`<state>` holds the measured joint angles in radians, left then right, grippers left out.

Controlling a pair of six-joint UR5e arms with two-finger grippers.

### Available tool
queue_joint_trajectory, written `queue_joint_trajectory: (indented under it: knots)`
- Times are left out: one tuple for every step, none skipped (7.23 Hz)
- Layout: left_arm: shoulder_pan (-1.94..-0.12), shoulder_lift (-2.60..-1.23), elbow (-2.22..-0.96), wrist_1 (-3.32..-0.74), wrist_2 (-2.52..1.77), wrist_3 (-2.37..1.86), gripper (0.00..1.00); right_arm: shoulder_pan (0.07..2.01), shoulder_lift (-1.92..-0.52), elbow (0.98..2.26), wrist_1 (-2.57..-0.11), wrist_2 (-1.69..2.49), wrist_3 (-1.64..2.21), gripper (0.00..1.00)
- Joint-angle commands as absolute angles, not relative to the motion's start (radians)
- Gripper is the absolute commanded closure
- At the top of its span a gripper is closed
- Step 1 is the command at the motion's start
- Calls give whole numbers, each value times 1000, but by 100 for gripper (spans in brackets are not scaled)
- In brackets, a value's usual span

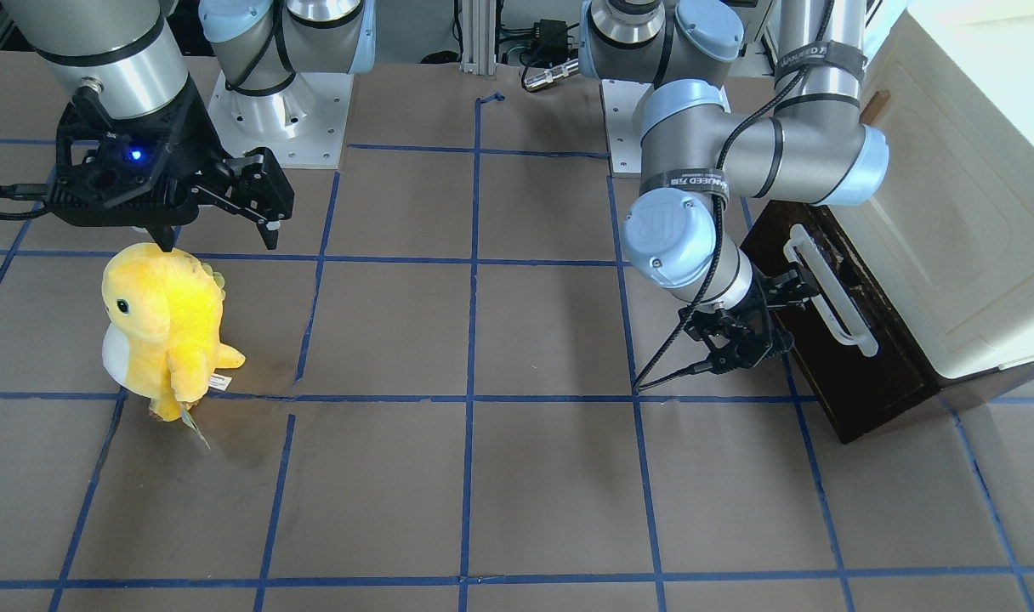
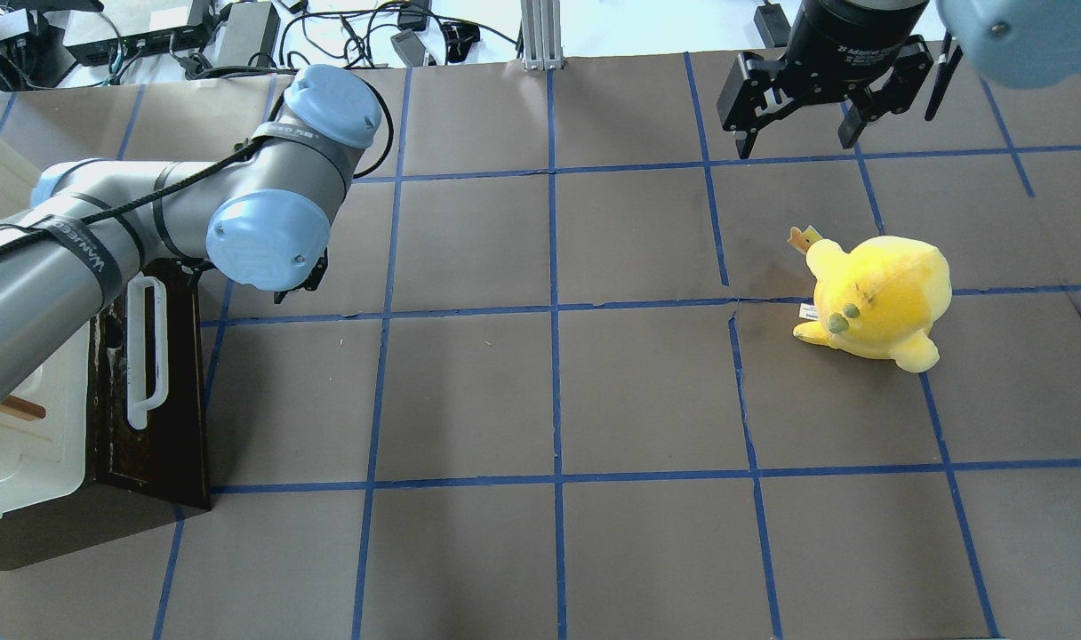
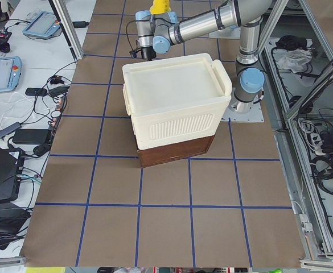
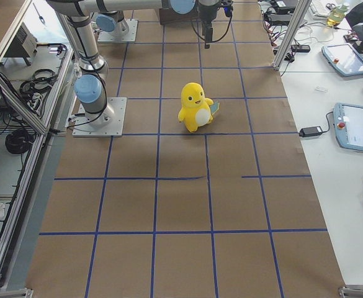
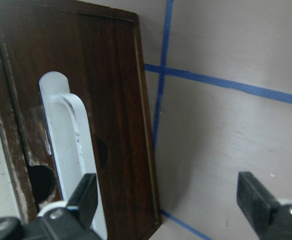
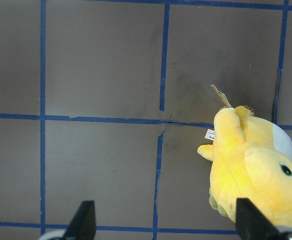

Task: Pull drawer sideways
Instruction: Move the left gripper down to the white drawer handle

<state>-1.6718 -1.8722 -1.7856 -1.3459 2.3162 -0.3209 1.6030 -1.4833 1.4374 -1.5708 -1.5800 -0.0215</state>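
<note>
The dark brown drawer sits under a cream-white cabinet, with its long white bar handle on the front. It also shows in the overhead view and in the left wrist view. My left gripper is open right beside the handle. One finger lies against the handle's near end and the other is out over the table; I cannot tell if either touches. My right gripper is open and empty, hanging above the table away from the drawer.
A yellow plush toy stands on the brown, blue-taped table below and beside my right gripper. The cabinet stands at the table's end on my left. A small brown handle shows on its front panel.
</note>
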Motion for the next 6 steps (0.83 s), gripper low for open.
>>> queue_joint_trajectory:
  knots:
    - [-1703,-1913,-1857,-1351,2542,-321,0,1603,-1483,1437,-1571,-1580,-21,0]
    - [-1703,-1920,-1880,-1351,2589,-319,0,1603,-1483,1437,-1571,-1580,-21,0]
    - [-1703,-1936,-1882,-1367,2662,-310,0,1603,-1483,1437,-1571,-1580,-21,0]
    - [-1703,-1939,-1881,-1435,2737,-310,0,1603,-1483,1437,-1571,-1580,-21,0]
    - [-1703,-1937,-1879,-1462,2747,-311,0,1603,-1483,1437,-1571,-1580,-21,0]
    - [-1703,-1948,-1884,-1462,2747,-325,0,1603,-1483,1437,-1571,-1580,-21,0]
